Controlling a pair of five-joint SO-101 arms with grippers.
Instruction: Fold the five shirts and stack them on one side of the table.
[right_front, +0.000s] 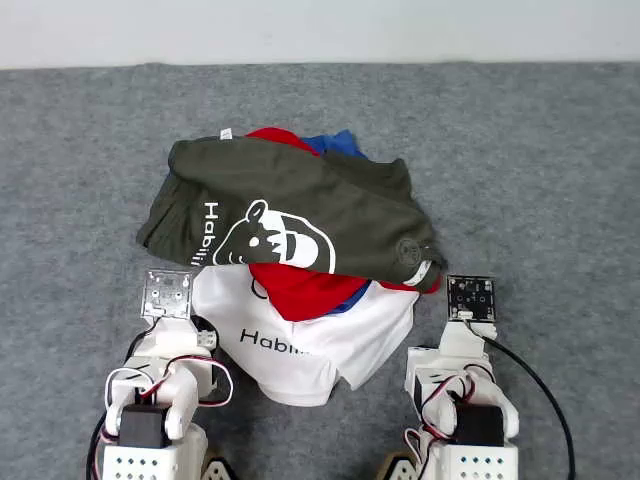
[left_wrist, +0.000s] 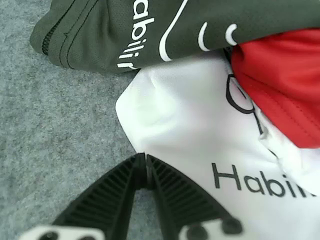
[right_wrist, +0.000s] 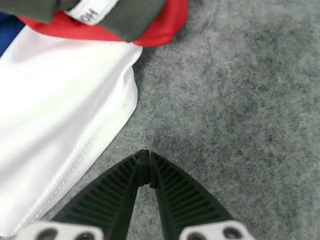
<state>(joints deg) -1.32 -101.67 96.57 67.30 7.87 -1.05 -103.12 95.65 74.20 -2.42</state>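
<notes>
olive shirt (right_front: 330, 195), long axis left-right, draped over white shirt (right_front: 300, 365)

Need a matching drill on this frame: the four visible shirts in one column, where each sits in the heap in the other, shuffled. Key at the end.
Things
1. dark olive shirt with a white bear print
2. white shirt with black lettering
3. plain red shirt
4. blue shirt

Places
A. lowest layer seen, spread out on the side closest to the robot
B. small slivers only, the largest at the far side
C. on top of the other shirts
D. sandwiched under the olive one, over the white one

Pairs: 1-C, 2-A, 3-D, 4-B
</notes>
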